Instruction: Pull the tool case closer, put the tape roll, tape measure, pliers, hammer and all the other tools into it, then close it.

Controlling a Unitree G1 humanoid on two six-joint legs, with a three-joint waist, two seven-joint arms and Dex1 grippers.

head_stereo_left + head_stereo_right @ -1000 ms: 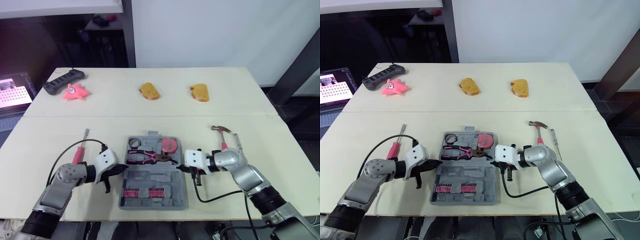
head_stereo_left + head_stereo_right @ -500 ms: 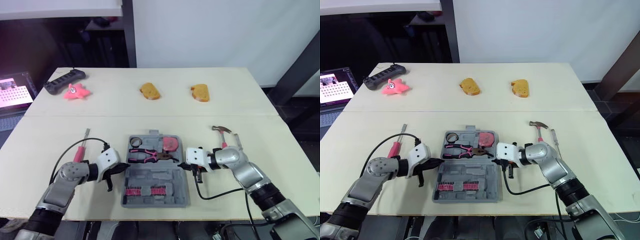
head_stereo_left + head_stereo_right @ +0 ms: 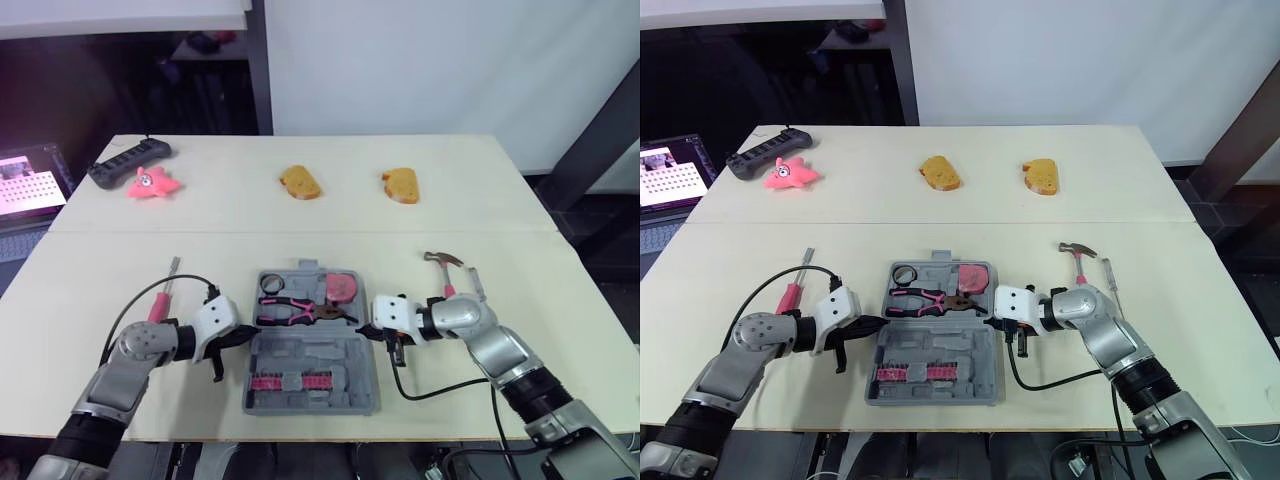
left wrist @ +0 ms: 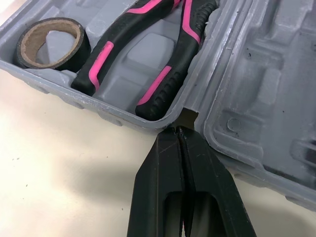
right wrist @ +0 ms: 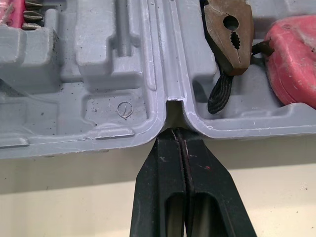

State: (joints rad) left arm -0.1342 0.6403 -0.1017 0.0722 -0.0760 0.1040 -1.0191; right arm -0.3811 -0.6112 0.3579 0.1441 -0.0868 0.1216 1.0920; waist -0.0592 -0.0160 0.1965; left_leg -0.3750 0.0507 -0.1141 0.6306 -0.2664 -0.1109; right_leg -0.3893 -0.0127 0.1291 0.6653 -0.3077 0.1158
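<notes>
Where the pale tabletop (image 3: pixel 300 215) runs nearest to us, we see the grey tool case (image 3: pixel 312 352) lying open and flat between the two arms. The left pincer (image 4: pixel 178 129) has its black fingers pressed together, with nothing between them. Their tips sit at the hinge notch on the case's left edge. The right pincer (image 5: pixel 175 132) is likewise closed on nothing, its tips at the matching notch on the case's right edge.

Outside the case, the hammer (image 3: pixel 441 262) lies on the tabletop to the right, beyond the right arm, with a slim screwdriver (image 3: pixel 474 285) just beside it. A pink-handled screwdriver (image 3: pixel 158 303) lies to the left of the case, past the left arm.

Inside the far half of the case we find the pliers (image 3: pixel 300 310) lying across the tray, with the pink tape measure (image 3: pixel 340 288) at the far right corner and the tape roll (image 3: pixel 268 286) at the far left. A row of bits (image 3: pixel 285 383) sits in the near half.
</notes>
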